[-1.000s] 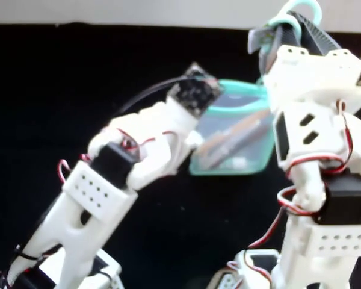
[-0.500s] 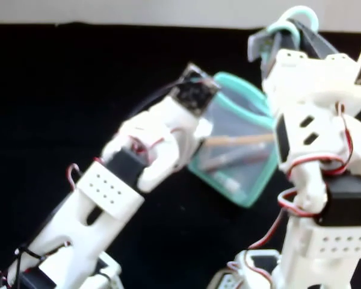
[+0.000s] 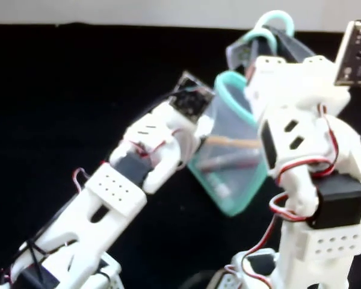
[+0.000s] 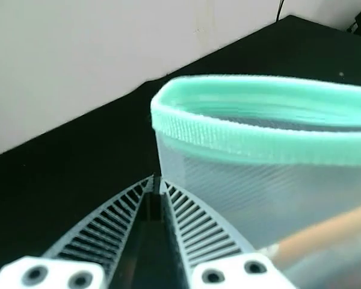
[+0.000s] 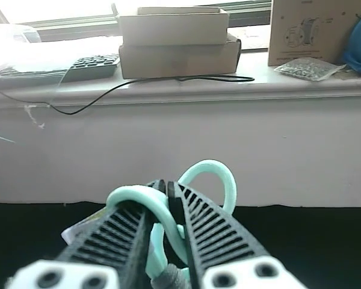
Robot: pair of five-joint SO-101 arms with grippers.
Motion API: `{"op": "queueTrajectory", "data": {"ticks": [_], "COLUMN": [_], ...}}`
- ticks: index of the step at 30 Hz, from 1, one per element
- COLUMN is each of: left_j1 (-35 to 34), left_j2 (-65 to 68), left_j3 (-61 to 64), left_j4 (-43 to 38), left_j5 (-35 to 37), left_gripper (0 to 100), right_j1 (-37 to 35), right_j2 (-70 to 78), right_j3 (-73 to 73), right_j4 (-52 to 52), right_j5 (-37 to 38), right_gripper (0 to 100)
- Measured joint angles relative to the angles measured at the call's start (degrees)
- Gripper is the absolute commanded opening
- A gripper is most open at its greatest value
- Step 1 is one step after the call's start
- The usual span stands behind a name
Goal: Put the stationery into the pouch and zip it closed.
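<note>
The pouch (image 3: 231, 180) is hanging tilted between the 2 arms over the black table (image 3: 78, 90). Its teal rim (image 4: 240, 126) is gaping in an open oval. The right gripper (image 5: 166, 186) is sitting at the top of the pouch, its fingers pressed together and pinching the teal loop (image 5: 207, 164). The left gripper (image 4: 157, 183) is meeting the pouch's side wall just under the rim. Its fingers are drawn in almost fully, leaving only a thin dark slit, and their tips appear to be nipping the wall's edge. Inside the clear pouch, 1 tan stick (image 3: 228, 142) is lying crosswise, and 1 darker piece (image 3: 225, 162) is lying just below it.
</note>
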Motion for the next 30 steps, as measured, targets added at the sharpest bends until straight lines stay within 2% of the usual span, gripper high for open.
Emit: {"op": "queueTrajectory", "data": {"ticks": [6, 15, 25, 30], "left_j1": [0.70, 0.70, -4.84, -6.95], "left_j2": [7.74, 8.44, 8.53, 8.53], "left_j3": [-0.44, -0.53, -0.53, -0.53], "left_j4": [-0.09, -0.09, -0.09, -0.09], "left_j5": [0.00, 0.00, 0.00, 0.00], "left_gripper": [1, 1, 1, 1], "right_j1": [-2.99, -3.25, -7.12, -7.38], "right_j2": [0.00, 0.00, 0.00, 0.00], "right_j3": [0.00, 0.00, -0.09, -0.09], "right_j4": [0.00, 0.00, -1.23, -1.23], "right_j5": [0.00, 0.00, 0.00, -3.25], "right_gripper": [0.7, 0.7, 0.7, 0.7]}}
